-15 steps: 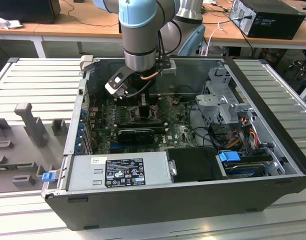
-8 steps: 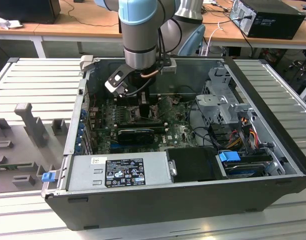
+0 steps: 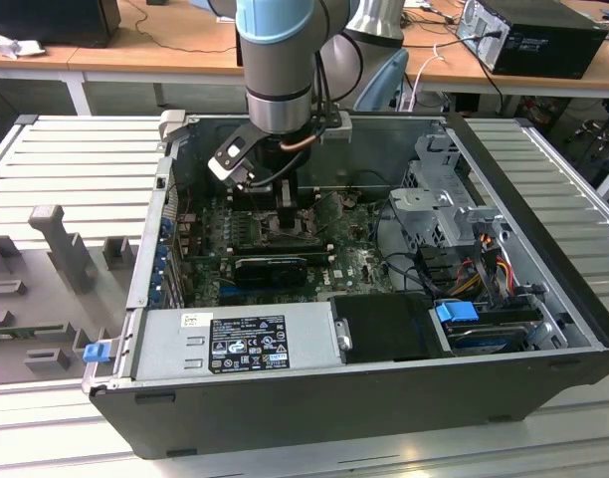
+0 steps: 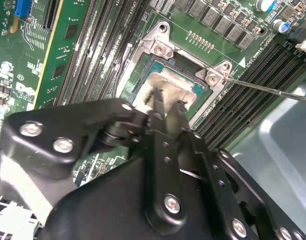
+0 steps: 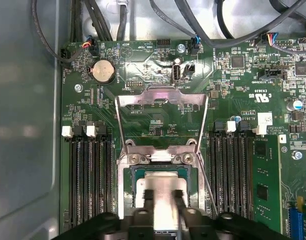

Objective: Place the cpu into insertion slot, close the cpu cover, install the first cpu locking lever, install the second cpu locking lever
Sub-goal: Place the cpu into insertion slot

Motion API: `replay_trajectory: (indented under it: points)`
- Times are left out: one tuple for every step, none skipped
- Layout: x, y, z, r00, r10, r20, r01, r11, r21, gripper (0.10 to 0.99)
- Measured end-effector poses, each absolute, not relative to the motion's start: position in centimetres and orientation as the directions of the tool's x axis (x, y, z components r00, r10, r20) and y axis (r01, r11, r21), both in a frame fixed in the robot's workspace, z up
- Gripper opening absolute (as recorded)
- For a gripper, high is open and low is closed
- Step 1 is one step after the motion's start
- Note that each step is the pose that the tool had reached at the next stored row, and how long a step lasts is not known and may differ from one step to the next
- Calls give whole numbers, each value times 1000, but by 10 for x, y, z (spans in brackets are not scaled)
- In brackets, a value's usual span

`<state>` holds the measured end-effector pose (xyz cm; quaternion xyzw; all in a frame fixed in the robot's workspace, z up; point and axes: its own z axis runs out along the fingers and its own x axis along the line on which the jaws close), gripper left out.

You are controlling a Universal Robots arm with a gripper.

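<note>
the flat silvery square cpu point(image 5: 161, 181) rests in the black insertion slot point(image 5: 129, 195) under the hand point(image 5: 164, 196), whose grip i cannot tell; placing it wants square seating.

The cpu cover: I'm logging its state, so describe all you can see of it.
The cpu cover is a thin silvery metal frame with a large square cut-out; green board shows through it. It is swung open, hinged at the edge of the insertion slot, clear of the cpu. The gripper does not touch it.

Grey ribbed table point(image 3: 76, 169), computer case point(image 3: 334, 408) on it
</note>
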<state>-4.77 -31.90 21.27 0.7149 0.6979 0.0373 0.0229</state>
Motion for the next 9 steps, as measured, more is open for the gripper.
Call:
replay_trajectory:
  points:
    - [-48, -319, 213, 23, 1000, 21, 996, -25, 85, 224]
    - [-48, -319, 213, 23, 999, 22, 996, -25, 85, 161]
    - [-48, -319, 213, 24, 999, 21, 996, -25, 85, 106]
    - [-48, -319, 213, 24, 999, 22, 996, -25, 85, 106]
    - [-48, -319, 214, 24, 999, 21, 996, -25, 85, 106]
    - [-48, -319, 214, 24, 999, 21, 996, -25, 85, 106]
    - [-48, -319, 214, 24, 999, 21, 996, -25, 85, 106]
    - [-48, -319, 214, 24, 999, 21, 996, -26, 85, 106]
    - [-48, -319, 215, 24, 999, 22, 996, -26, 85, 106]
